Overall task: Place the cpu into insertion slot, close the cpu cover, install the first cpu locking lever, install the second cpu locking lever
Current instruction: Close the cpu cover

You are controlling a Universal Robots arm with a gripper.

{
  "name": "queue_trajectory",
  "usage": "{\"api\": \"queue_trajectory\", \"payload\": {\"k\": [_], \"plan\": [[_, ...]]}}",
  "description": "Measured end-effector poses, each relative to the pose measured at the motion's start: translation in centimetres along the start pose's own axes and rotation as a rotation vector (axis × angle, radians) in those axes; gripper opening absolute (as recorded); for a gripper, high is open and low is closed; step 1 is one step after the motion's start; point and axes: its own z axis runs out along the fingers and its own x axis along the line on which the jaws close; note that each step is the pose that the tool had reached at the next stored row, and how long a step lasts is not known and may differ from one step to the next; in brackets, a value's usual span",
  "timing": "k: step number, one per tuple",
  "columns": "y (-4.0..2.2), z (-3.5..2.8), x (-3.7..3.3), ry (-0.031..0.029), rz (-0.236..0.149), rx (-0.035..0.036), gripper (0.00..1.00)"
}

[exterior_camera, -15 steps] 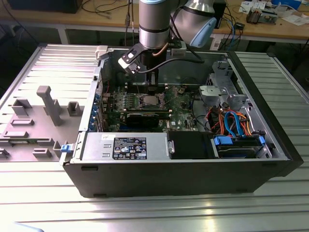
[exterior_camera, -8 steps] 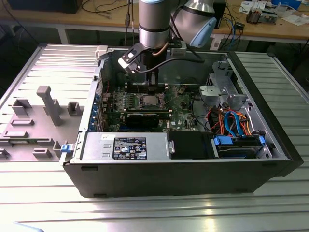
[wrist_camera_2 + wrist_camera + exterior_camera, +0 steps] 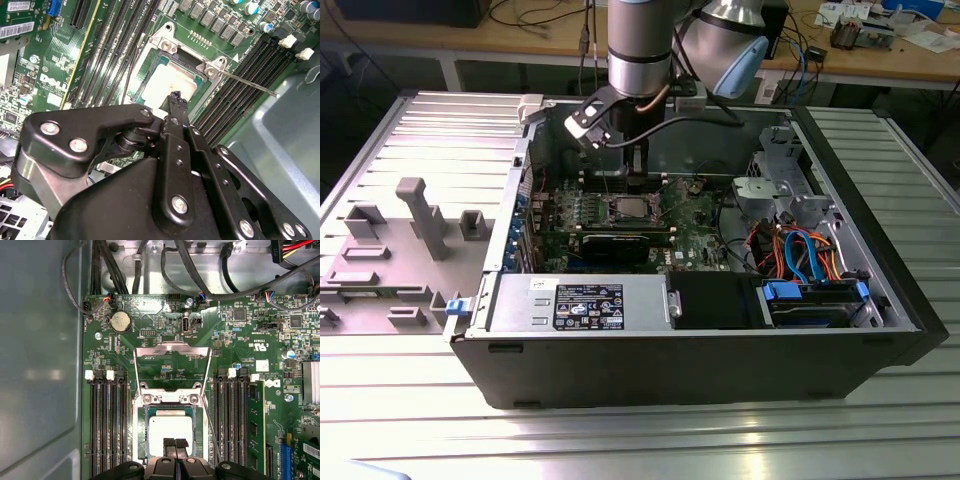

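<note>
First wrist view: the chip (image 3: 171,425) is seen seated in the socket (image 3: 137,436), the cover (image 3: 172,347) is swung open, and the gripper (image 3: 175,442) is pressed together, fingertip against fingertip, at the chip's edge

The gripper (image 3: 638,178) hangs inside the open computer case (image 3: 670,365), with the insertion slot (image 3: 632,208) on the green board (image 3: 705,215) just beneath it, and orange and blue cables (image 3: 800,250) well off toward the exterior view's right.
</note>
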Motion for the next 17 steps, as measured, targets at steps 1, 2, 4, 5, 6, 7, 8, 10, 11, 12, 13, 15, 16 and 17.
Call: {"api": "queue_trajectory", "payload": {"k": [1,2,4,5,6,7,8,10,11,12,13,15,16,17], "plan": [[0.0,-0.02,0.0,0.0,0.0,0.0,0.11],[0.0,-0.03,0.0,0.0001,0.0,-0.0002,0.11],[0.0,-0.04,0.0,-0.0003,0.0,-0.0001,0.11],[0.0,-0.04,0.0,-0.0003,0.0,-0.0001,0.11],[0.0,-0.04,0.0,-0.0004,0.0,-0.0001,0.11],[0.0,-0.04,0.0,-0.0004,0.0,0.0,0.11],[0.0,-0.04,0.0,-0.0005,0.0,-0.0001,0.11],[0.0,-0.04,0.0,-0.0005,0.0,-0.0001,0.11],[0.01,-0.04,0.0,-0.0005,0.0,0.0,0.11],[0.02,-0.04,0.0,-0.0005,0.0,0.0,0.11],[0.03,-0.03,0.0,-0.0006,0.0,0.0,0.11],[0.27,-0.01,0.0,-0.0006,0.0,-0.0001,0.11],[0.55,0.0,0.0,-0.0006,0.0,0.0,0.11],[0.7,-0.01,0.0,-0.0006,0.0,0.0,0.11]]}}
